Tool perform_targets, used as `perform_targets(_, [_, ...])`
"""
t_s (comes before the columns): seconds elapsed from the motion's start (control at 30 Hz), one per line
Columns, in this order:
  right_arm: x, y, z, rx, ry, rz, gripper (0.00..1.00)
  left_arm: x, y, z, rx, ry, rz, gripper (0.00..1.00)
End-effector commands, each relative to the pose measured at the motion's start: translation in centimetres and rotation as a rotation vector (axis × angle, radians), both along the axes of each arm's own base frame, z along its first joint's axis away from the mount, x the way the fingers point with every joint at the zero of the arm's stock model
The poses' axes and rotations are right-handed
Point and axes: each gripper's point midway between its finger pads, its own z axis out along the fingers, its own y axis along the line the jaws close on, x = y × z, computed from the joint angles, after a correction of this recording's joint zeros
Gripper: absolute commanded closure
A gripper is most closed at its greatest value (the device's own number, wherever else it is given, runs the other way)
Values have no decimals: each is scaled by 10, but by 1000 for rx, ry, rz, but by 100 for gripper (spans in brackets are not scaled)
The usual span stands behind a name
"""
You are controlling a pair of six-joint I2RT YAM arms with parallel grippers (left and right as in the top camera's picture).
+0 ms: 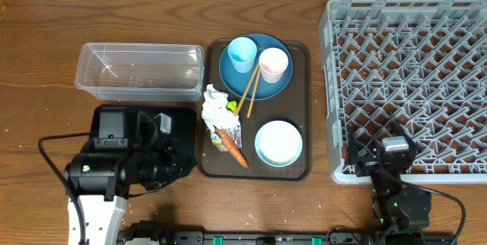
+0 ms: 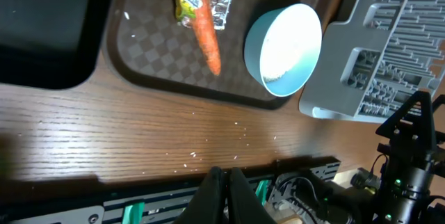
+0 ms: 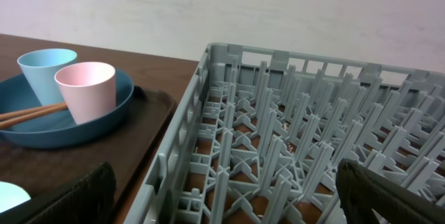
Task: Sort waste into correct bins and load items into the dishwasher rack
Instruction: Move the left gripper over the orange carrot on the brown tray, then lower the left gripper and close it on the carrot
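Observation:
On the brown serving tray (image 1: 298,85) a blue plate (image 1: 264,85) holds a light blue cup (image 1: 242,53), a pink cup (image 1: 273,64) and chopsticks (image 1: 249,91). Crumpled tissue (image 1: 215,102), a yellow-green wrapper (image 2: 184,5) and a carrot (image 1: 230,147) lie on foil, next to the white bowl (image 1: 278,142). Rice grains (image 2: 236,123) dot the table. The clear tub (image 1: 137,70) is empty. The black tray (image 1: 181,123) is partly under my left arm. My left gripper (image 2: 226,181) is shut and empty over the table by the serving tray's front left corner. My right gripper (image 3: 233,196) is open at the rack's (image 1: 411,85) front left corner.
The grey rack fills the right side, its front left corner close to the serving tray. The right arm's base (image 1: 403,203) sits in front of the rack. The left arm's body (image 1: 114,173) covers the front left of the table. A wall runs behind.

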Motion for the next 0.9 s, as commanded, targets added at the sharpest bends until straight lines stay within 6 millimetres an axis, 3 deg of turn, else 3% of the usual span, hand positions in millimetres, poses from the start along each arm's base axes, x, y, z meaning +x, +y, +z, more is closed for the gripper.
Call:
perform_targets(0.0, [0,-2,-2,-3,5,-9,1,-5,-3,-10,46,36,10,94])
perform_targets(0.63, [0,-2,-2,-3,5,-9,1,-7,-93,-41,297,-135,-153,94])
perform_targets(0.87, [0,-2,-2,-3,5,-9,1,-12,-99,-75,397,-38,-193,94])
